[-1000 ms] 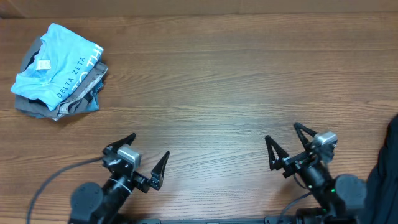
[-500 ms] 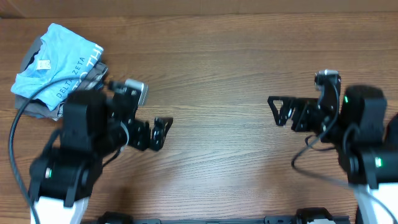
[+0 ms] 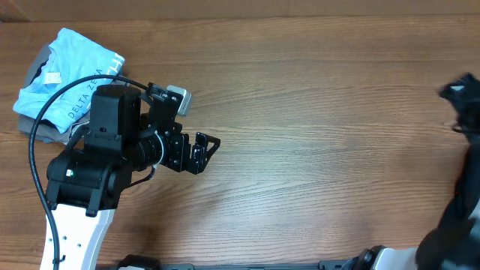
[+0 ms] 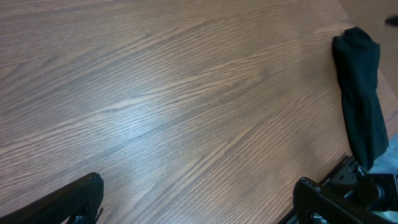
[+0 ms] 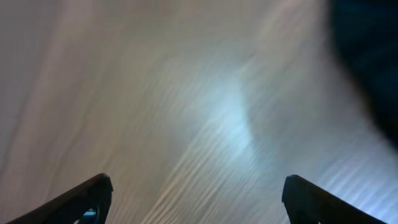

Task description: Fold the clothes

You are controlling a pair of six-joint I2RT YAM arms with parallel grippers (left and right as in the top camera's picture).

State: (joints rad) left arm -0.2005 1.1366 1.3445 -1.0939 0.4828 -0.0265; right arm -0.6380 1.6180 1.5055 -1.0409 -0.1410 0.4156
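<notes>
A folded stack of clothes (image 3: 67,82), light blue on top with grey beneath, lies at the table's far left. A dark garment (image 4: 360,93) lies at the table's right edge in the left wrist view. It also shows as a blurred dark patch in the right wrist view (image 5: 367,50). My left gripper (image 3: 201,148) is open and empty over bare wood, right of the stack; its fingers stand wide apart in the left wrist view (image 4: 196,202). My right gripper (image 5: 202,199) is open and empty above the table. In the overhead view the right arm (image 3: 461,94) is at the right edge.
The wooden table (image 3: 315,112) stretches between the two arms. The left arm's black cable (image 3: 56,105) loops over the folded stack. A dark shape (image 3: 461,210) fills the lower right edge of the overhead view.
Both arms have moved away from the table's front edge. The left arm moved back and slightly right. The right arm swung out to the right edge.
</notes>
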